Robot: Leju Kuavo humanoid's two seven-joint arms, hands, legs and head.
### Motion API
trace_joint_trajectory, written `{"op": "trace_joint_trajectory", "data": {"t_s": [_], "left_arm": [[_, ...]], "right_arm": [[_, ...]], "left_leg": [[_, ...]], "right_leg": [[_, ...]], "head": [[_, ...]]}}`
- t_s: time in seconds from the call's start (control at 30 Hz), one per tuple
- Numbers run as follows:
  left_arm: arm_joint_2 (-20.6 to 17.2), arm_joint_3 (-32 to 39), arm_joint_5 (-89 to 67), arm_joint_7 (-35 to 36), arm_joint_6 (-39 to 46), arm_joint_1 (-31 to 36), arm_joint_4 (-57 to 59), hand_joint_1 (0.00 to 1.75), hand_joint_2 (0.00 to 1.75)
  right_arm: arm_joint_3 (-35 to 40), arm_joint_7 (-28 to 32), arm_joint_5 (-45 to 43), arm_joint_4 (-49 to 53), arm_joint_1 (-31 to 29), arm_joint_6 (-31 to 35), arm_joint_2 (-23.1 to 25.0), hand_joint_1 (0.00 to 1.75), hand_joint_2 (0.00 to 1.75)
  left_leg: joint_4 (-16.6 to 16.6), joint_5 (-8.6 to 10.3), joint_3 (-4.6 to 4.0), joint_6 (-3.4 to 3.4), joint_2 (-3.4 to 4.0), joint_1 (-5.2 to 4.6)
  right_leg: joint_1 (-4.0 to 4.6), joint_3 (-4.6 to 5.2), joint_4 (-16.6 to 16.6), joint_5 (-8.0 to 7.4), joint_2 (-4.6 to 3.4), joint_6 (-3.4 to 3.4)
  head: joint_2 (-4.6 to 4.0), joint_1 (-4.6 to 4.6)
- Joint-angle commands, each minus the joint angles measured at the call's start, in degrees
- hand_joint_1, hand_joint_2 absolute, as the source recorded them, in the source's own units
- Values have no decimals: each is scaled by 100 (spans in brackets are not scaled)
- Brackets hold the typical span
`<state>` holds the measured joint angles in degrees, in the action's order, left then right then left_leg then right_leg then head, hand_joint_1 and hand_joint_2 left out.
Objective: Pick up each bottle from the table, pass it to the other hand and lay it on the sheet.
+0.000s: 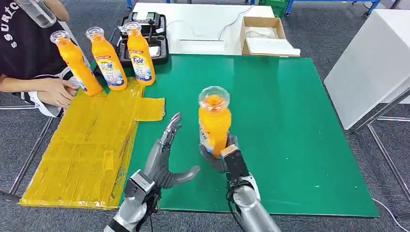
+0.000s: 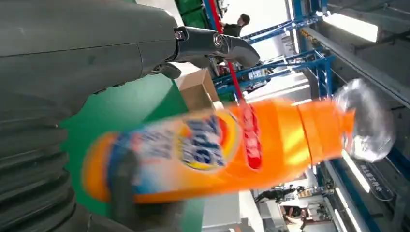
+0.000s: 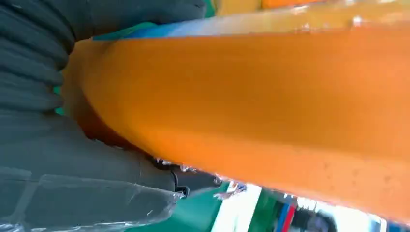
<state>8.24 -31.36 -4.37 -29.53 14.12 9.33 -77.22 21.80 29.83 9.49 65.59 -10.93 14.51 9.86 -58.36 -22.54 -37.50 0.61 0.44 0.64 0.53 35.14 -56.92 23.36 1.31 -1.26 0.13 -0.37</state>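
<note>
A green mat (image 1: 270, 125) covers most of the table, and along its left edge lies the yellow sheet (image 1: 82, 150), a wrinkled patchwork that reaches from the table's far left corner down to the near edge. Beyond the mat sits a white tabletop (image 1: 203, 24) with an open cardboard box (image 1: 263, 36) and a black case (image 1: 145, 41) on it. A person (image 1: 34, 53) in a dark shirt sits at the far left, one hand resting on their leg by the sheet's far end beside the nearest of three orange bottles (image 1: 109, 60) that stand upright in a row there, each with a clear cap and a blue and white label. A fourth orange bottle (image 1: 214, 123) is held upright above the green mat, near the middle of the table's near half, in the right hand (image 1: 227, 157), whose fingers wrap round its lower body; the right wrist view shows the bottle's orange side (image 3: 270, 106) pressed close against the grey palm. The left hand (image 1: 167, 157) is just to the left of that bottle and apart from it, holding nothing, fingers stretched forward and the thumb pointing toward the bottle. In the left wrist view the bottle (image 2: 232, 150) appears blurred past the left hand's thumb (image 2: 212, 43).
</note>
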Motion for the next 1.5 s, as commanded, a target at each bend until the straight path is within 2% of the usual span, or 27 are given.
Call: {"op": "trace_joint_trajectory", "data": {"t_s": [0.03,0.23,0.43,0.57,0.67,0.93,0.97,1.23,1.5], "left_arm": [[-179,-144,71,1,-12,244,306,0,175],[-167,-55,288,14,-116,307,333,0,175],[-190,-8,364,8,-164,305,299,0,175],[-191,4,387,7,-177,308,297,0,175],[-187,41,421,4,-187,332,328,0,175],[-152,216,595,-6,-165,318,396,0,175],[-143,264,634,-16,-144,309,389,171,175],[-138,326,710,-61,-156,283,346,175,175],[-199,526,719,-104,-63,215,181,175,175]], "right_arm": [[628,96,87,-540,-330,-142,-85,175,175],[1196,267,602,-627,-312,-1,-79,175,175],[1285,268,678,-679,-329,95,-109,175,175],[1316,286,711,-648,-336,124,-138,175,175],[1426,248,863,-682,-334,275,-155,175,175],[1521,283,906,-688,-253,337,-235,175,175],[1515,277,903,-680,-232,348,-249,175,175],[1447,277,880,-721,-207,392,-288,175,175],[1146,275,792,-350,-17,478,-446,175,175]], "left_leg": [[3,-1,10,1,1,-2],[6,-4,19,-1,4,-3],[6,-2,13,-1,1,-5],[13,-12,57,-1,-11,-14],[5,-3,17,0,-2,-4],[9,-5,28,0,-5,-6],[7,-3,18,0,-6,-5],[7,-3,18,0,-8,-5],[8,-2,19,0,-11,-5]], "right_leg": [[-4,-10,3,2,-7,-2],[-9,-19,4,5,-16,-2],[-9,-14,3,4,-11,-2],[-21,-58,4,21,-18,-8],[-8,-18,4,6,-9,-3],[-11,-29,7,9,-9,-4],[-10,-20,6,6,-5,-3],[-9,-20,5,7,-3,-3],[-10,-21,6,8,-1,-4]], "head": [[0,2],[0,2],[0,2],[0,2],[0,2],[0,2],[0,2],[0,4],[0,2]]}}
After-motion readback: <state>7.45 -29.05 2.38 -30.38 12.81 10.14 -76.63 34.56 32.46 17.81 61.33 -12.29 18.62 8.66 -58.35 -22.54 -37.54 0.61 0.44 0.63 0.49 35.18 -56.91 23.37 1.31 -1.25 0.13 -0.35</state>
